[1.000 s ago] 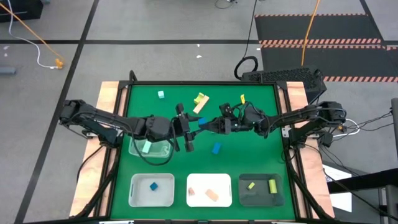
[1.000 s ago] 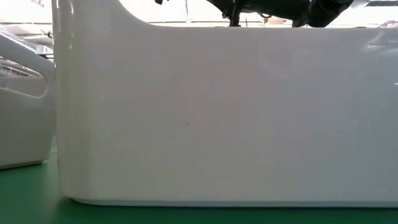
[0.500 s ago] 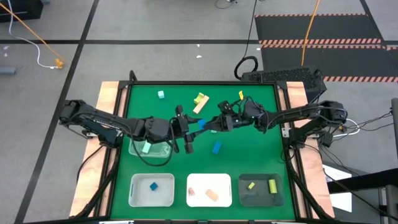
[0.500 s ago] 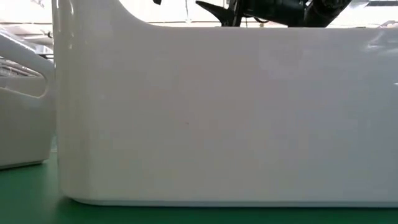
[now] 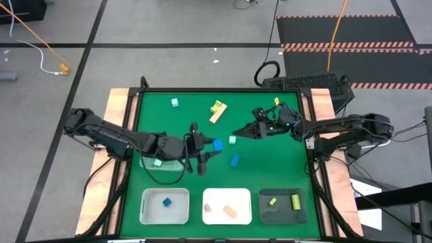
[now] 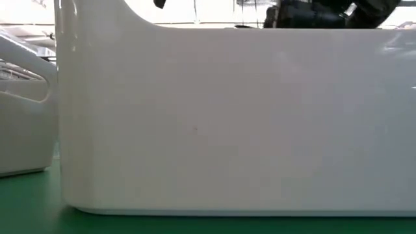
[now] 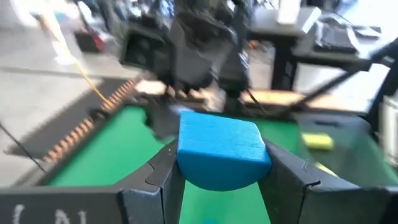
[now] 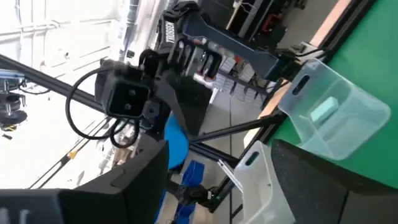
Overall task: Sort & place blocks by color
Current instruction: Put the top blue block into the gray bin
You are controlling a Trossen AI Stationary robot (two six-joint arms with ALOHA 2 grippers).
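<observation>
My left gripper (image 5: 213,147) is shut on a blue block (image 5: 217,145) over the middle of the green mat; the block shows in the middle of the left wrist view (image 7: 221,149). My right gripper (image 5: 236,132) is open and empty, just right of it, its fingertips pointing at the left gripper. A mint block (image 5: 232,140) lies on the mat between the two grippers, and a second blue block (image 5: 235,160) lies a little nearer. A yellow-green and a tan block (image 5: 217,111) lie together farther back, and another mint block (image 5: 175,102) lies at the far left. My left gripper pinches the blue block's two opposite sides (image 7: 181,155) between its two fingers (image 7: 155,180). The fingers lie about level and point toward the table's right. The block's end sticks out past the fingertips, with green mat showing beneath it.
A clear tray (image 5: 162,164) with a mint block sits under the left wrist. Along the near edge stand a pale tray (image 5: 165,206) with a blue block, a white tray (image 5: 227,206) with tan blocks and a dark tray (image 5: 283,206) with yellow-green blocks. A white tray wall (image 6: 234,117) fills the low view.
My right gripper has drawn back toward the table's right edge, away from the blue block, which stays at the left gripper. My left gripper has shifted a little toward the near edge. The mint block now shows on the mat where the right gripper stood.
</observation>
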